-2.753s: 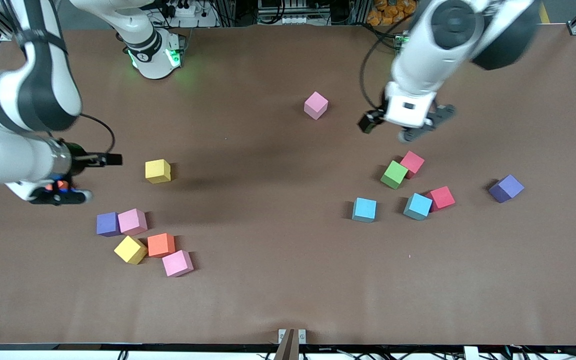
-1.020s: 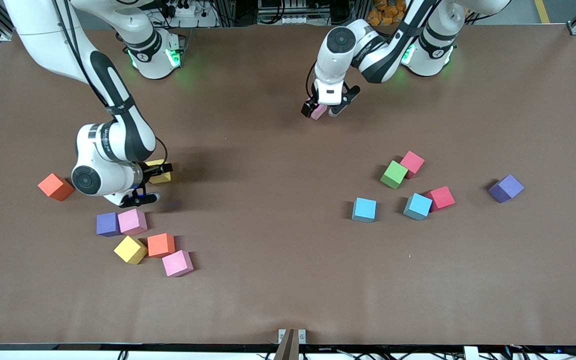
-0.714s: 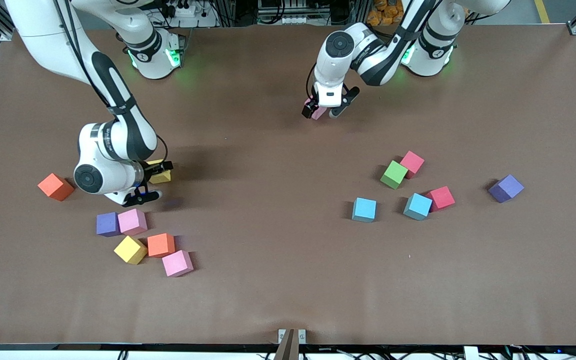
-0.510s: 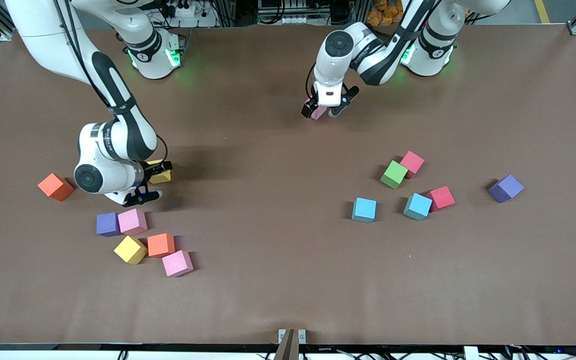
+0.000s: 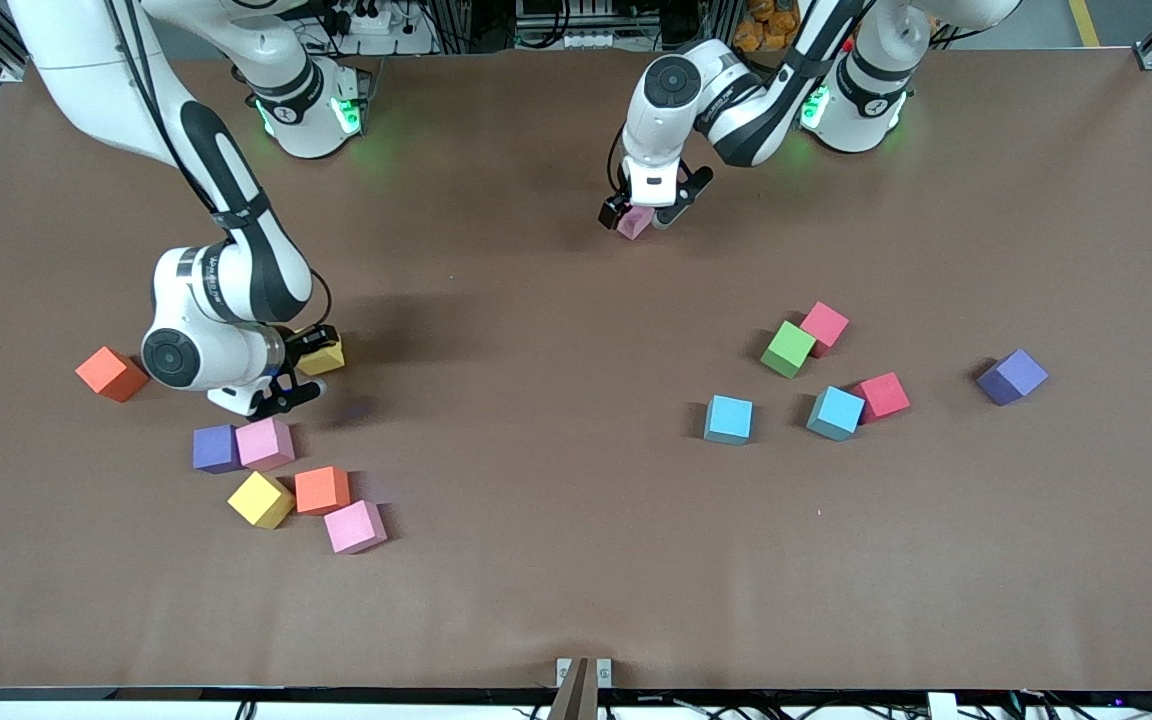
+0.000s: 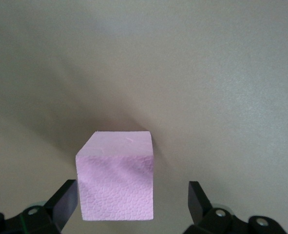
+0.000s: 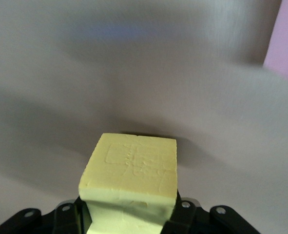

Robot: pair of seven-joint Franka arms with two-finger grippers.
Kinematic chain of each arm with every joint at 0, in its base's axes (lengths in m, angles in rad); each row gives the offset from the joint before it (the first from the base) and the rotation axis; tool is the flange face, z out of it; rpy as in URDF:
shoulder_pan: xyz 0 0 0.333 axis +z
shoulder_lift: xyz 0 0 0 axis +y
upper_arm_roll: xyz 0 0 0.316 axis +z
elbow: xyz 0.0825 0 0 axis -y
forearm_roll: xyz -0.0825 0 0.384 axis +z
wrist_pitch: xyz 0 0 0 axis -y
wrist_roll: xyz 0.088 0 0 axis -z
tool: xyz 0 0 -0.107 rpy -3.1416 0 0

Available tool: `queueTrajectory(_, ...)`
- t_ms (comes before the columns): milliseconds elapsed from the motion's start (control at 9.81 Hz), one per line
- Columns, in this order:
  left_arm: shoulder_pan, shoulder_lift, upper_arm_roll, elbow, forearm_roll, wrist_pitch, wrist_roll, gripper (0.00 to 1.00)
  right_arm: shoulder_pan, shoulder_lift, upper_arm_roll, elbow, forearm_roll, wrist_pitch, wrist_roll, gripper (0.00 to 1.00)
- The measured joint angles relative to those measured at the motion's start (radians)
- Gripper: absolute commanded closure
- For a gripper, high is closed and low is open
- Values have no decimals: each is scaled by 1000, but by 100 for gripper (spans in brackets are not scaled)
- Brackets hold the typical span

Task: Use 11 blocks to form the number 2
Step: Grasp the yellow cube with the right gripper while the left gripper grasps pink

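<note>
My right gripper (image 5: 304,365) is shut on a yellow block (image 5: 325,357), low at the table; the right wrist view shows the yellow block (image 7: 132,171) squeezed between both fingers. My left gripper (image 5: 644,212) stands open around a light pink block (image 5: 633,223) on the table near the bases. In the left wrist view this pink block (image 6: 117,178) lies against one finger (image 6: 65,201), with a gap to the other finger (image 6: 197,197). Still loose are the green block (image 5: 788,348), two red ones (image 5: 824,325) (image 5: 881,395) and two blue ones (image 5: 729,419) (image 5: 835,412).
Toward the right arm's end lie an orange block (image 5: 111,373), a purple cube (image 5: 214,448), two pink blocks (image 5: 265,443) (image 5: 354,526), a yellow block (image 5: 260,499) and an orange block (image 5: 322,489). Another purple cube (image 5: 1011,376) lies toward the left arm's end.
My right gripper has shut on the yellow block, which shifted slightly toward the front camera. The left gripper came over to the pink block, settled round it and stays open.
</note>
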Motion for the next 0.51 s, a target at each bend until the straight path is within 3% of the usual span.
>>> queueTrajectory(510,0,38,-4,0,0,0,-1,0,66,-54,9,83,1,-58,-158,72)
